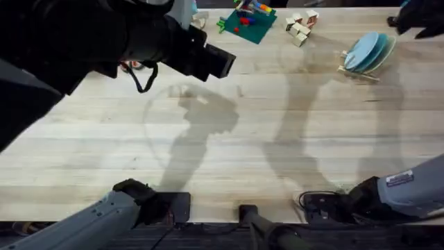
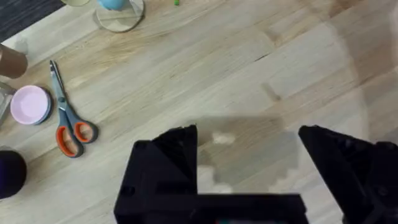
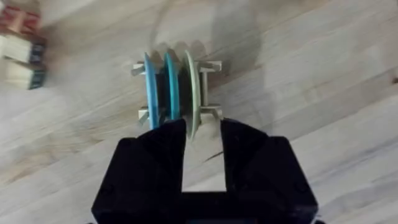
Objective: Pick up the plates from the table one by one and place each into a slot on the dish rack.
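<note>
The small wooden dish rack (image 1: 359,69) stands at the table's (image 1: 277,139) far right. Three plates stand upright in its slots. The cream-yellow plate (image 3: 193,87) is in the end slot, the turquoise plate (image 3: 171,84) beside it, and a paler blue plate (image 3: 148,87) beyond that. My right gripper (image 3: 203,127) is moving well above the table, off to the back right of the rack, open with a narrow gap and nothing in it; it is the dark shape (image 1: 411,22) at the far right edge. My left gripper (image 1: 220,62) hangs high over the table's far left, open wide (image 2: 249,134) and holding nothing.
Orange-handled scissors (image 2: 68,121) and a small pink dish (image 2: 31,104) lie on the table under the left arm. A green plate with toy bricks (image 1: 246,24) and a pile of wooden blocks (image 1: 302,26) sit at the far edge, left of the rack.
</note>
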Controlling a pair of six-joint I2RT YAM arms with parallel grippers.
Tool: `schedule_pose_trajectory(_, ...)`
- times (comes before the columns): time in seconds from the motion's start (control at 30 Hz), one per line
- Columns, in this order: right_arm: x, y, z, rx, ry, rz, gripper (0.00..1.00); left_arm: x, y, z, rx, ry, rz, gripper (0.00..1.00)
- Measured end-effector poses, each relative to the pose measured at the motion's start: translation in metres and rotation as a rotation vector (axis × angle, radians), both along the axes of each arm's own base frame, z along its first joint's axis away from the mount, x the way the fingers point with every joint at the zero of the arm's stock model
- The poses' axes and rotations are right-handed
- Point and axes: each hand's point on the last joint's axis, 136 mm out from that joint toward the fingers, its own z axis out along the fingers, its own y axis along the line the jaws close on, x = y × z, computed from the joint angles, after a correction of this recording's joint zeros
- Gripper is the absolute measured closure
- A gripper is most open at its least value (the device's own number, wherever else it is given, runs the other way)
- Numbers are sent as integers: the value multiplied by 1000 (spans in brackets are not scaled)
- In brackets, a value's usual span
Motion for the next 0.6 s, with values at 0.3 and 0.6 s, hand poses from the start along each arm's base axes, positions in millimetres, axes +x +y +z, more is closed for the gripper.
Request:
schedule_pose_trajectory(0.3,-29,14,66,-31,-121,6,606,0,0,0,0,0,0,8)
schedule_pose_trajectory(0.6,-72,56,98,35,-136,116,13,0,0,0,0,0,0,8)
